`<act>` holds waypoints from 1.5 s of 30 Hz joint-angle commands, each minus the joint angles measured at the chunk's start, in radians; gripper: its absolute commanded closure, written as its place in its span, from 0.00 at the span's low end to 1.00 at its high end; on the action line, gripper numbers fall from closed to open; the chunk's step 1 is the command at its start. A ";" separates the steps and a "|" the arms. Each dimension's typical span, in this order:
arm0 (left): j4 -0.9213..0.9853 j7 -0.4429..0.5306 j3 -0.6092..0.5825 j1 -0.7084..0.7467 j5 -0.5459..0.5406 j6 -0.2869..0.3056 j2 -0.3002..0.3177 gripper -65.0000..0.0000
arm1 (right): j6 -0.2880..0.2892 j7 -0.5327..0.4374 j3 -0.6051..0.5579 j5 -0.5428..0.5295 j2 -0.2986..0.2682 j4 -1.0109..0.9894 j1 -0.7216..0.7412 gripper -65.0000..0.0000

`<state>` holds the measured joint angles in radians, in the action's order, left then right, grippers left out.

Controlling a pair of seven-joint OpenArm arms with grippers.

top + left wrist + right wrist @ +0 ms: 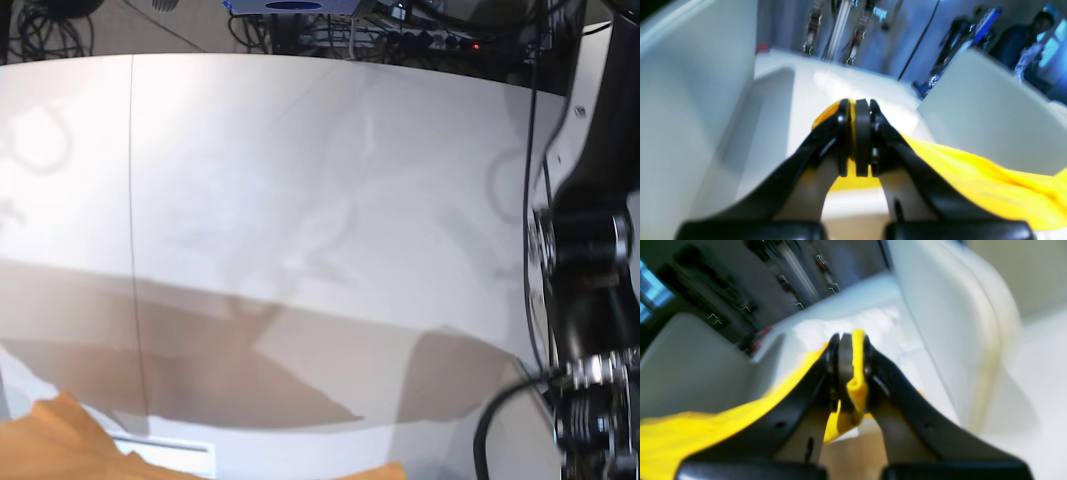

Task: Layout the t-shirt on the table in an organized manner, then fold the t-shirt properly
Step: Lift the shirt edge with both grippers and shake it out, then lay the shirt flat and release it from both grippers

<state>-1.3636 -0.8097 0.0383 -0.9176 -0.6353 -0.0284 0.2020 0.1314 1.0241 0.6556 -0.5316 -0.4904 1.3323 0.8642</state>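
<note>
Orange t-shirt (990, 180) fabric hangs stretched between the two grippers, held up off the table (300, 200), so its long axis runs from one arm across to the other. In the left wrist view the cloth trails away to the right of the left gripper (857, 140), whose fingers are pressed together on a pinched edge of the t-shirt. In the right wrist view it trails off to the lower left of the right gripper (850, 373), whose fingers are likewise clamped on a bunched fold of the fabric. From the base view only the top of the cloth shows, as two orange patches along the bottom edge, with its broad shadow lying on the white tabletop behind. A thin dark seam line (133, 200) runs up the table on the left. One arm (590, 260), black and white with cables, stands at the right of that view. Blurred white panels flank both wrist views, and dark equipment and a person (1023, 36) stand beyond the table's far edge.
</note>
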 commanded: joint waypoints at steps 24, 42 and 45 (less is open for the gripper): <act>-0.242 0.184 0.048 1.115 0.005 0.005 0.127 1.00 | 0.277 -0.308 0.350 -0.025 0.290 -0.188 -1.014 1.00; -0.241 0.215 0.079 1.328 0.005 0.005 0.199 1.00 | 0.279 -0.304 0.343 -0.018 0.375 -0.053 -1.163 1.00; -0.241 0.215 0.119 1.353 0.005 0.005 0.195 1.00 | 0.279 -0.304 0.343 -0.017 0.375 -0.052 -1.172 1.00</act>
<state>-1.5890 -0.6109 0.1513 0.4389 -0.6327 -0.0235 0.3859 0.4030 0.7357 0.9947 -0.5423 -0.0978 1.2633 -0.3004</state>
